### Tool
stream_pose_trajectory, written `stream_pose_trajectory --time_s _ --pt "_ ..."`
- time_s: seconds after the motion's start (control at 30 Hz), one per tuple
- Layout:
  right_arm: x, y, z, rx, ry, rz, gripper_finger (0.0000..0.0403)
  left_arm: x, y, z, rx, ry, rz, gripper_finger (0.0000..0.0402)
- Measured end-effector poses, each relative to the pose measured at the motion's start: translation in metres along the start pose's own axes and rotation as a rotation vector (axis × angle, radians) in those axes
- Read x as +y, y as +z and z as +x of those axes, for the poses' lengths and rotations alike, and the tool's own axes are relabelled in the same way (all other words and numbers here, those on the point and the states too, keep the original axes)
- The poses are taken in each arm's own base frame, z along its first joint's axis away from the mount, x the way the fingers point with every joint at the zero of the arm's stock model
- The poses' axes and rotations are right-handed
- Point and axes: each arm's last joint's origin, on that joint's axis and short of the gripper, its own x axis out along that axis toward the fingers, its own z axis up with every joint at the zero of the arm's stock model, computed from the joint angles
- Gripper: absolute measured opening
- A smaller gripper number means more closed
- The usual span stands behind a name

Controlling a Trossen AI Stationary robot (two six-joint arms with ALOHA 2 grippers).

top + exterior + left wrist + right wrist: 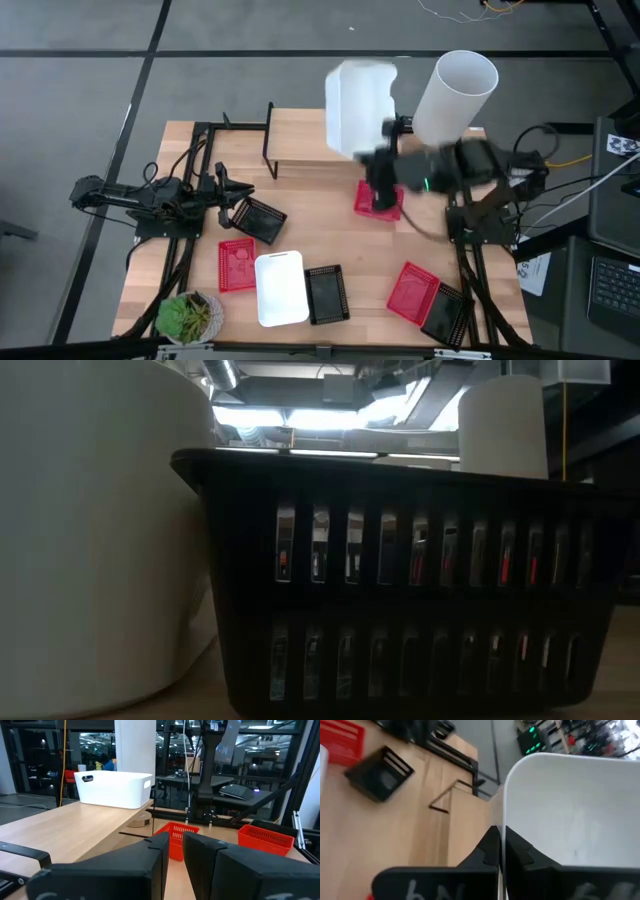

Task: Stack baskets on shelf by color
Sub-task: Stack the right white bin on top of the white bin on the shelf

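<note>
My right gripper (504, 845) is shut on a white basket (360, 108), carried over the right part of the light-wood shelf (300, 145). In the left wrist view a white basket (115, 787) sits low on or just above the shelf board (65, 827); which, I cannot tell. A red basket (378, 200) lies on the table below the right arm. My left gripper (174, 857) waits at the table's left beside a black basket (256, 218), fingers a narrow gap apart and holding nothing. More red, white and black baskets lie along the table's near edge. My right gripper pinches the white basket's side wall at its rim (504, 832), with one finger (490, 847) on each face of the wall. The fingers come from the table's right side, slanting down. The rest of the basket (570, 810) stretches away from the fingers toward the shelf.
A tall white cylinder (455, 92) stands at the shelf's right end, close to the right arm. Near the table's front lie a red basket (237, 265), a white one (280, 288), a black one (327, 293), and a red (412, 290) and black (447, 315) pair. A potted plant (188, 316) stands in the near-left corner.
</note>
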Motion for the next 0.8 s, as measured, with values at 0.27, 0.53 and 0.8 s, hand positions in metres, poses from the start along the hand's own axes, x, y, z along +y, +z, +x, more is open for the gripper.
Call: stream_pose_trajectory --time_s 0.27,0.53,0.8 --pt "-0.064 -0.068 0.060 0.237 0.189 0.118 0.0000 0.000 0.000 0.000 0.000 0.000 0.001 0.0046" --pt "-0.066 -0.116 0.101 0.355 0.376 0.225 0.0000 0.000 0.000 0.000 0.000 0.000 0.000 0.0046" --pt "-0.057 -0.128 0.113 0.415 0.409 0.228 0.0000 0.000 0.000 0.000 0.000 0.000 0.000 0.0046"
